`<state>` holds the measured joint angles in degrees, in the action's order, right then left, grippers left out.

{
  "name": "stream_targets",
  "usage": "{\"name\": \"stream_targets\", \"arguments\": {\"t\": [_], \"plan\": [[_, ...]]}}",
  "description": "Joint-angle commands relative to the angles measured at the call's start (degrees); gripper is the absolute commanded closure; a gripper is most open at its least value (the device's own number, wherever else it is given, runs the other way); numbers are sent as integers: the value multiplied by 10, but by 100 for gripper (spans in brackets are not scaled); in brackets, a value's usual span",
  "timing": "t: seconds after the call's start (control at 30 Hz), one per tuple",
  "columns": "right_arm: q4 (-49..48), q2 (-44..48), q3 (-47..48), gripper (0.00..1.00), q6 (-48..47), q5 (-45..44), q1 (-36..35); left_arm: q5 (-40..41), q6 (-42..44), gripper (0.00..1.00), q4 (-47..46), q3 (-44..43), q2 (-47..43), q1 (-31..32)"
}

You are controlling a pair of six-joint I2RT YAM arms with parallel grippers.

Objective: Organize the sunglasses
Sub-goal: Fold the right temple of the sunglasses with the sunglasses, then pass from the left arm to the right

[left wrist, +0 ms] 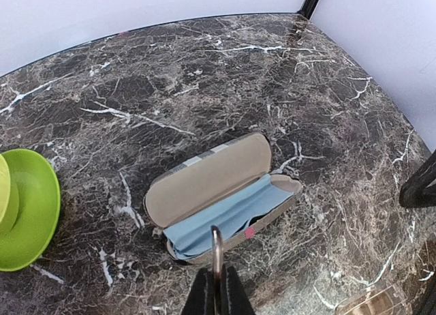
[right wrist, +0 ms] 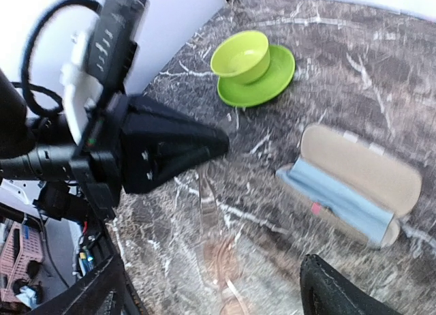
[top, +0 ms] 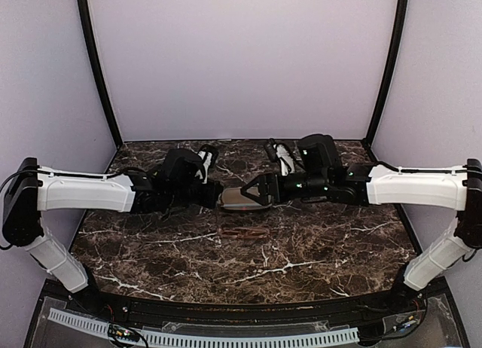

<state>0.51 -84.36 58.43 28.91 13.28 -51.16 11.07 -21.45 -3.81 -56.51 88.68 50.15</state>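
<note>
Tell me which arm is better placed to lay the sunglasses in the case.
Left, probably. The left gripper is shut on a thin see-through part of the sunglasses, over the edge of the open case. The right gripper is open and holds nothing.

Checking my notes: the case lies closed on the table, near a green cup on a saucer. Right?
No: the case is open, as the left wrist view shows. It does lie on the table near the green cup on its saucer.
</note>
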Motion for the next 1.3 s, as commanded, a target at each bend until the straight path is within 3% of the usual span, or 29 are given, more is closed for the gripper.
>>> {"name": "stream_targets", "arguments": {"t": [0.0, 0.1, 0.43, 0.83, 1.03, 1.27], "plan": [[24, 9, -35, 5, 8, 50, 1, 21, 19, 100, 22, -31, -32, 3], [22, 12, -53, 0, 22, 55, 0, 20, 19, 100, 25, -37, -33, 3], [-25, 10, -102, 2, 60, 89, -11, 25, 19, 100, 29, -47, -31, 3], [-49, -14, -113, 27, 55, 96, -11, 19, 16, 100, 25, -45, -37, 3], [-53, -16, -122, 25, 43, 95, -11, 19, 13, 100, 23, -41, -40, 3], [-54, -25, -121, 35, 33, 101, -11, 18, 13, 100, 23, -40, -42, 3]]}}
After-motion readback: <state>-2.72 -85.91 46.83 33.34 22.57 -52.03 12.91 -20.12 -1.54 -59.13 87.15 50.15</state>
